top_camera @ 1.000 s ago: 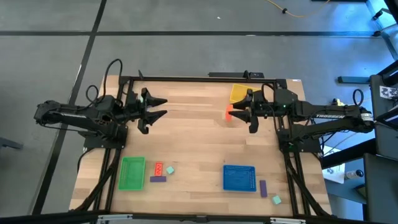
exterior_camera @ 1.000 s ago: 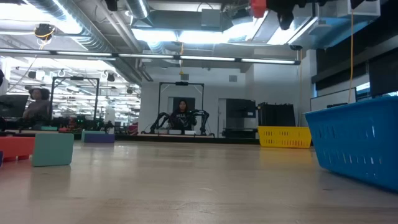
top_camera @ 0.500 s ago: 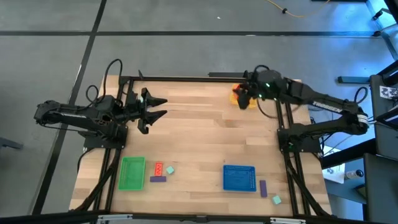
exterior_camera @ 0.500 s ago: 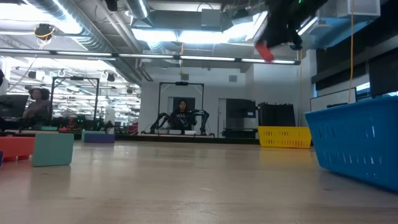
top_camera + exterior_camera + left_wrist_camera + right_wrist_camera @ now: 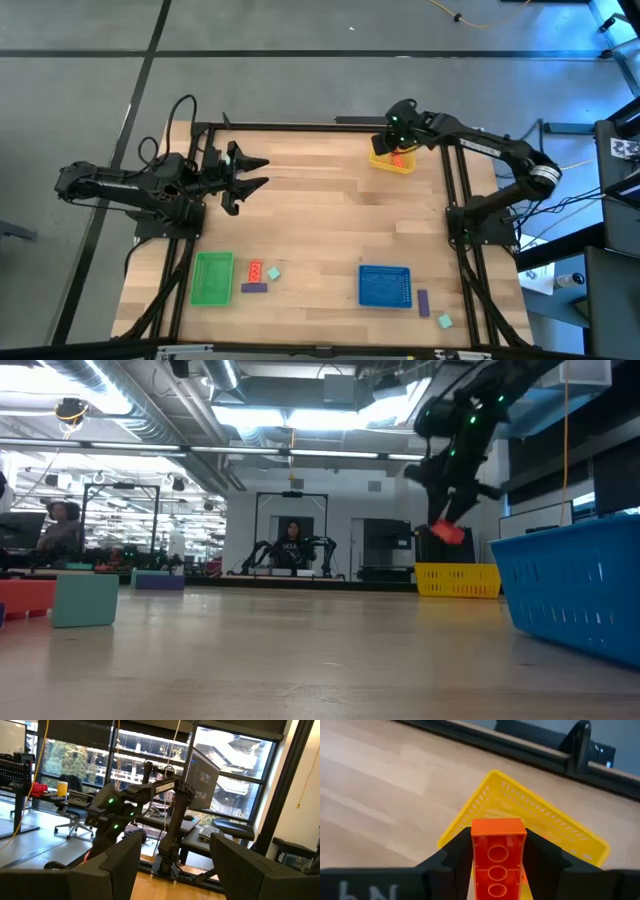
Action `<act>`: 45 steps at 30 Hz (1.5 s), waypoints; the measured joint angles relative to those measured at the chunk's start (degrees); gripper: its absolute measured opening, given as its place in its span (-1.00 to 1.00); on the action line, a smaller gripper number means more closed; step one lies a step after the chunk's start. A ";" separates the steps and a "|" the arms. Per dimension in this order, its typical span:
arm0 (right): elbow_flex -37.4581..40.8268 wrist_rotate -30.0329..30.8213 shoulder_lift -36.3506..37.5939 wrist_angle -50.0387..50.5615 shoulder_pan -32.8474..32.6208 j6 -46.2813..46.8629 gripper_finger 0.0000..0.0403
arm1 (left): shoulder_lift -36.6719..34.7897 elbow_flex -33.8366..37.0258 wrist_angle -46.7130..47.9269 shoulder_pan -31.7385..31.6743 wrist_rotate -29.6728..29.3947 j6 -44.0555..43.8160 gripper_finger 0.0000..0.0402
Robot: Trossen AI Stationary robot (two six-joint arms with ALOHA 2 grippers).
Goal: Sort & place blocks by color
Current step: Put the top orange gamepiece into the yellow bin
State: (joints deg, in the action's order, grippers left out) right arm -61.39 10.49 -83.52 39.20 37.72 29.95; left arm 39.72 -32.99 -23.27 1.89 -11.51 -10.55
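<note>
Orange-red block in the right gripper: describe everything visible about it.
The orange-red block is a short plastic-looking bar showing three round hollows in a row. The right gripper is shut on it, one dark finger against each long side. It hangs above the yellow tray at the table's far edge, not yet touching it.

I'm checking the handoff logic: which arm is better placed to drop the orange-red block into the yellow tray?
The right. The right gripper is shut on the orange-red block directly above the yellow tray. The left gripper is open and empty, across the table.
</note>
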 joint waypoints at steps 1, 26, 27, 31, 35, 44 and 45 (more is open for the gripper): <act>0.00 -0.03 -1.13 -0.45 0.22 0.01 -0.29 | 0.00 0.00 0.00 0.01 0.00 0.00 0.13; 0.07 0.27 -16.58 -2.10 0.36 11.96 -0.29 | 0.02 0.02 -0.91 0.01 0.00 0.00 0.13; 0.07 0.23 -16.72 -2.16 0.36 11.98 -0.29 | 0.02 0.02 -0.95 0.00 0.00 0.00 0.13; 0.07 -0.07 -17.43 -2.17 0.43 12.01 -0.25 | 0.02 0.02 -0.98 0.00 0.00 0.00 0.13; 0.07 -0.45 -17.63 -2.15 0.43 13.06 -0.18 | 0.02 0.02 -0.98 0.02 0.00 0.00 0.13; 0.07 -0.49 -17.63 -2.52 0.43 12.29 -0.16 | 0.02 0.02 -0.98 0.02 0.00 0.00 0.13; 0.07 -0.49 -17.63 -2.54 0.43 11.91 -0.16 | 0.02 0.02 -0.98 0.02 0.00 0.00 0.13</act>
State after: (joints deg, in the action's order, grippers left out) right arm -61.32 10.00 -101.14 36.67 38.15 41.86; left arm 39.75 -32.97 -24.25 1.91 -11.51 -10.55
